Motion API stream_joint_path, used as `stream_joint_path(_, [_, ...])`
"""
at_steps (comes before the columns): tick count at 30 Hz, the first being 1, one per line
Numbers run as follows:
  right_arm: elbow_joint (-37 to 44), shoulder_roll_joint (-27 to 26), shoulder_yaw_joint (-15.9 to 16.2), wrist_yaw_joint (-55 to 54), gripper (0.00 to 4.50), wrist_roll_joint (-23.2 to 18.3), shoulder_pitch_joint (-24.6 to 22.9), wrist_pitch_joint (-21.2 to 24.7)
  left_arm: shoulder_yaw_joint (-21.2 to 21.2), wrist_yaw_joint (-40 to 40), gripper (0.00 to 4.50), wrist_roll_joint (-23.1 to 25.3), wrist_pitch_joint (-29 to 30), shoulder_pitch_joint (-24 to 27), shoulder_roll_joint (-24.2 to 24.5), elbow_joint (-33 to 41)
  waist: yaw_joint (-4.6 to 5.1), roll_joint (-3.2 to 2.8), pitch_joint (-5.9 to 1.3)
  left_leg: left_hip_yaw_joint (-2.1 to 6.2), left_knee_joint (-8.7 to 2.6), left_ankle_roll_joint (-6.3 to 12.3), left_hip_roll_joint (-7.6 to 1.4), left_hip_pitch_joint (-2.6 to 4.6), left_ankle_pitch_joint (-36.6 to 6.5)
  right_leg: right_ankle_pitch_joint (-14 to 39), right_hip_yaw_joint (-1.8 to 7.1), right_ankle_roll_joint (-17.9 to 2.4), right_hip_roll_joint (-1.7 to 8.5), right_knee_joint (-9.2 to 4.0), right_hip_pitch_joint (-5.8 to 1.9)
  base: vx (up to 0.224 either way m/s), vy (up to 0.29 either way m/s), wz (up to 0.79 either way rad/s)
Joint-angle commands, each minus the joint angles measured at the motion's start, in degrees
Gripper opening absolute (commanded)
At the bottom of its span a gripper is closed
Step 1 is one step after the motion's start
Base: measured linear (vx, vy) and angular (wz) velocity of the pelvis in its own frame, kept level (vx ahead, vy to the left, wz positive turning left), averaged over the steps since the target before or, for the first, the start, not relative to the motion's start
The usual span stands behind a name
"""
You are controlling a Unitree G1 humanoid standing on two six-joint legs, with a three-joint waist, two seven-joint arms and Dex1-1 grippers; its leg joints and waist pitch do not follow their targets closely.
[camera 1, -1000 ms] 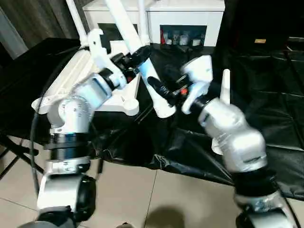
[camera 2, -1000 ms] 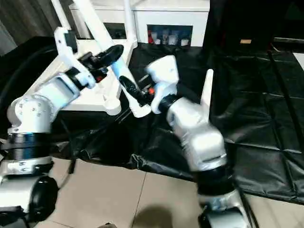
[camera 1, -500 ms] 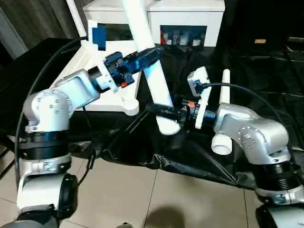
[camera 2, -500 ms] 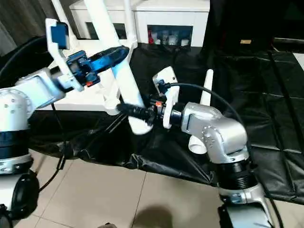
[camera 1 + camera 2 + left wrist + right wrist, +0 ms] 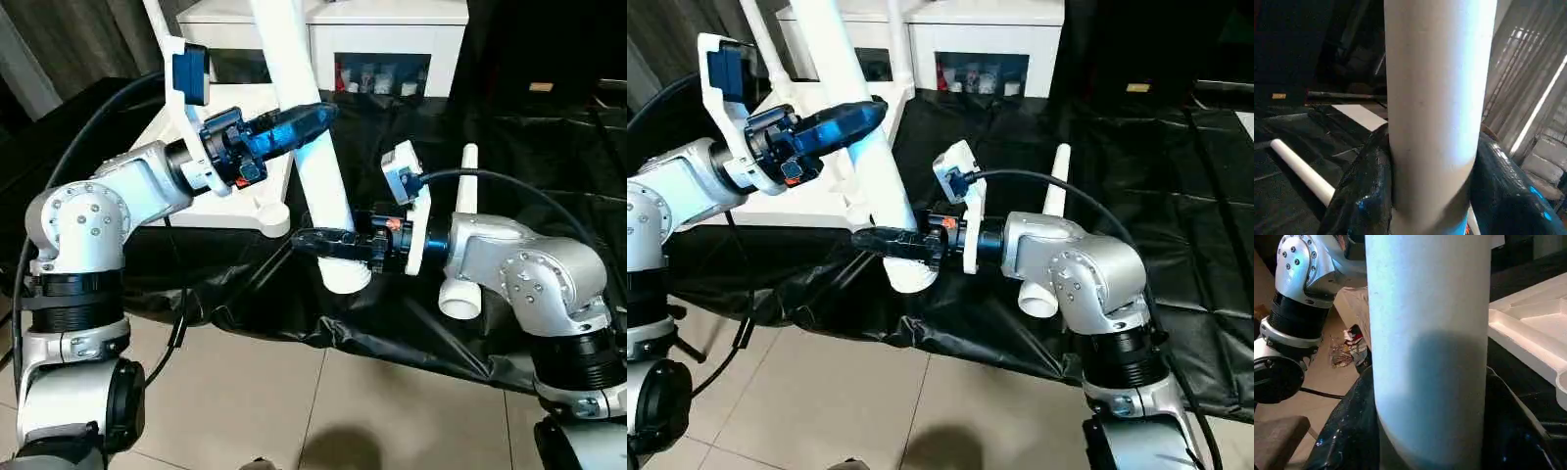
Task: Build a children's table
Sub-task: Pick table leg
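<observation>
From my head cameras, I hold one long white leg [image 5: 312, 147] up in the air in front of me, nearly upright and leaning a little. My left gripper [image 5: 299, 119] clasps it partway up, and my right gripper [image 5: 318, 238] clasps it low, just above the thick open end. Behind the leg, the tabletop [image 5: 217, 182] lies underside up on the black-covered table [image 5: 549, 166], and another leg [image 5: 462, 235] lies on the cloth beside my right forearm.

In my left wrist view, my black fingers [image 5: 1364, 186] press on both sides of the round shaft, so these jaws are closed on the leg.

In my right wrist view it is the same: both fingers [image 5: 1347, 431] hug the wider part of the tube.

I judge the leg light, hollow and stiff, but smooth and likely to slip or spin. Two spread holds steady it best, with the low one guiding the thick end toward a corner socket [image 5: 269, 217].
</observation>
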State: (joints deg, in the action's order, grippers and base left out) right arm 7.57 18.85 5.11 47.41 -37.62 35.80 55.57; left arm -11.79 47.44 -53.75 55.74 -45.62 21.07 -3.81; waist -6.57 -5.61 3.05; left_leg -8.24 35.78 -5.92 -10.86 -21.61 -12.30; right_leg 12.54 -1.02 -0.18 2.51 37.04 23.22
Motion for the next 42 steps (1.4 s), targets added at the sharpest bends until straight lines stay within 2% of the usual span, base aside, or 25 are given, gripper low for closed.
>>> stream_joint_path(1, [-1.81,0.53,-1.44,-3.08,1.98,1.39,0.58,-0.44,1.74,3.58,1.84,-1.22,0.81,0.08,0.20,1.26,-0.22,0.58,-4.51,-0.08,-3.32,-1.03,-0.37,-0.05,1.44,-5.31,1.78,-11.42,3.38,-3.34,-4.01,0.000,0.000,0.00])
stream_joint_path(3, [-2.56,-0.22,-1.81,-4.62,1.98,2.16,0.75,-1.20,1.68,3.24,1.84,-0.60,-0.11,0.18,0.00,1.17,-0.20,0.64,-4.47,-0.10,-3.34,-1.10,-0.35,-0.06,1.08,-4.70,1.81,-11.40,3.43,-3.43,-4.06,0.000,0.000,0.00])
stream_joint_path(5, [-3.42,-1.18,-1.91,-7.79,1.97,4.72,1.10,-3.26,1.45,-0.58,1.84,3.16,-3.92,-0.20,-1.06,-0.49,-0.14,0.59,-4.48,-0.10,-3.34,-1.16,-0.37,-0.10,1.07,-4.38,1.78,-11.27,3.46,-3.46,-4.04,0.000,0.000,0.00])
stream_joint_path(6, [-3.42,-1.18,-1.91,-7.79,1.97,4.72,1.10,-3.26,1.45,-0.58,1.84,3.16,-3.92,-0.20,-1.06,-0.49,-0.12,0.61,-4.49,-0.06,-3.35,-1.16,-0.40,-0.10,1.27,-4.39,1.77,-11.10,3.44,-3.55,-4.01,0.000,0.000,0.00])
stream_joint_path(7, [-4.18,-3.04,-2.26,-12.36,1.97,7.74,1.40,-6.25,0.58,-9.06,2.19,8.23,-7.69,-2.20,-2.82,-5.23,-0.05,0.52,-4.49,-0.08,-3.29,-1.31,-0.39,-0.14,1.44,-4.78,1.75,-10.95,3.38,-3.52,-4.05,0.000,0.000,0.00])
stream_joint_path(9, [-4.46,-3.99,-2.66,-14.20,1.95,8.44,1.56,-6.91,0.16,-11.29,2.54,9.72,-9.50,-2.86,-3.37,-6.88,-0.05,0.53,-4.58,-0.12,-3.34,-1.78,-0.28,0.14,0.82,-3.25,1.78,-10.58,3.50,-3.82,-4.00,0.000,0.000,0.00])
stream_joint_path(10, [-5.12,-5.45,-2.33,-17.91,1.94,10.92,1.83,-8.69,-0.13,-13.55,2.54,11.06,-11.13,-3.07,-4.02,-7.59,-0.04,0.58,-4.43,0.04,-3.60,-2.16,-0.43,-0.02,0.18,-2.30,1.79,-10.35,3.54,-3.78,-4.06,0.000,0.000,0.00])
stream_joint_path(11, [-5.28,-5.90,-2.01,-19.19,1.93,11.96,1.88,-9.43,-0.20,-14.27,2.67,11.46,-11.73,-3.03,-4.32,-7.59,-0.01,0.24,-4.47,0.07,-3.58,-2.52,-0.50,-0.02,0.39,-2.19,1.78,-10.08,3.61,-3.75,-3.88,0.000,0.000,0.00])
stream_joint_path(12, [-5.82,-7.89,-1.27,-23.66,1.92,14.94,1.82,-11.71,0.32,-16.34,2.79,12.63,-12.90,-2.60,-5.49,-6.54,0.10,0.55,-4.48,0.01,-3.63,-2.93,-0.35,0.06,-0.04,-1.62,1.73,-9.69,3.51,-3.88,-3.95,0.000,0.000,0.00])
stream_joint_path(13, [-5.98,-8.66,-1.47,-24.97,1.92,15.27,1.77,-11.88,0.60,-16.92,2.89,13.11,-13.35,-2.45,-5.83,-6.16,0.19,0.45,-4.53,0.04,-3.63,-3.31,-0.46,0.00,0.36,-2.11,1.75,-9.61,3.60,-3.76,-3.85,0.000,0.000,0.00])
stream_joint_path(15, [-6.28,-9.44,-1.82,-26.32,1.91,15.38,1.71,-11.87,0.89,-17.83,3.02,13.60,-13.79,-2.39,-6.29,-5.95,0.05,0.63,-4.65,0.01,-3.51,-3.03,-0.28,-0.08,0.96,-4.08,1.84,-9.57,3.53,-3.52,-4.09,0.000,0.000,0.00])
stream_joint_path(16, [-6.45,-9.88,-1.77,-27.00,1.91,15.62,1.63,-12.07,1.13,-18.88,3.11,14.29,-14.44,-2.44,-6.78,-5.85,0.05,0.50,-4.65,0.04,-3.48,-2.75,-0.29,-0.11,1.36,-5.37,1.83,-9.55,3.49,-3.47,-4.06,0.000,0.000,0.00])
stream_joint_path(20, [-6.94,-12.65,0.22,-31.29,1.91,18.97,0.76,-15.29,2.28,-26.84,3.45,18.41,-17.30,-4.26,-11.07,-7.47,0.12,0.58,-4.66,0.06,-3.41,-2.50,-0.36,-0.22,1.60,-7.14,1.75,-9.53,3.46,-3.36,-4.05,0.000,0.000,0.00])
stream_joint_path(23, [-7.35,-13.85,1.06,-32.96,1.91,20.56,0.78,-17.01,2.52,-28.85,3.47,19.46,-17.99,-4.89,-12.68,-9.57,0.09,0.67,-4.61,0.00,-3.41,-2.33,-0.23,-0.24,1.03,-6.19,1.84,-9.51,3.52,-3.54,-4.01,0.000,0.000,0.00])
stream_joint_path(25, [-7.81,-15.25,2.87,-35.31,1.91,23.67,0.88,-19.60,2.40,-31.02,3.47,19.82,-17.64,-5.17,-14.53,-11.99,0.08,0.49,-4.55,0.04,-3.40,-2.61,-0.25,-0.26,0.89,-5.75,1.85,-9.40,3.56,-3.58,-3.93,0.000,0.000,0.00])
stream_joint_path(26, [-7.81,-15.25,2.87,-35.31,1.91,23.67,0.88,-19.60,2.40,-31.02,3.47,19.82,-17.64,-5.17,-14.53,-11.99,0.07,0.50,-4.63,0.04,-3.40,-2.66,-0.22,-0.17,0.61,-5.61,1.86,-9.41,3.55,-3.55,-4.01,0.000,0.000,0.00])
stream_joint_path(29, [-7.85,-15.24,5.26,-36.57,1.91,26.81,0.78,-21.78,1.12,-32.36,3.47,19.30,-17.69,-5.29,-15.79,-12.13,0.21,0.45,-4.64,0.18,-3.41,-2.61,-0.20,-0.29,0.94,-7.15,1.82,-9.20,3.46,-3.41,-4.11,0.000,0.000,0.00])
stream_joint_path(31, [-7.90,-15.27,5.48,-36.70,1.91,27.15,0.74,-22.01,1.01,-32.58,3.47,19.34,-17.77,-5.33,-15.96,-12.11,0.22,0.48,-4.65,0.13,-3.33,-2.62,-0.14,-0.30,0.94,-7.79,1.85,-9.26,3.44,-3.38,-4.11,0.000,0.000,0.00])
stream_joint_path(33, [-8.05,-15.52,5.90,-37.48,1.91,28.22,0.53,-22.70,0.50,-33.72,3.20,19.49,-17.77,-5.77,-16.17,-12.43,0.21,0.51,-4.59,0.13,-3.39,-2.45,-0.17,-0.26,0.53,-7.25,1.87,-9.30,3.46,-3.46,-4.07,0.000,0.000,0.00])
stream_joint_path(36, [-8.52,-15.69,6.48,-38.62,1.91,30.37,0.36,-24.28,-0.32,-35.14,3.09,19.46,-18.11,-6.45,-16.34,-13.63,0.23,0.49,-4.56,0.13,-3.43,-2.48,-0.22,-0.23,-0.01,-6.13,1.90,-9.18,3.49,-3.53,-4.04,0.000,0.000,0.00])
stream_joint_path(42, [-9.20,-15.69,6.69,-38.91,1.91,31.48,0.39,-25.25,-0.94,-35.63,2.57,19.41,-18.62,-6.61,-16.12,-14.09,0.24,0.52,-4.60,0.15,-3.38,-2.27,-0.19,-0.26,0.31,-6.88,1.89,-9.09,3.48,-3.47,-4.05,0.000,0.000,0.00])
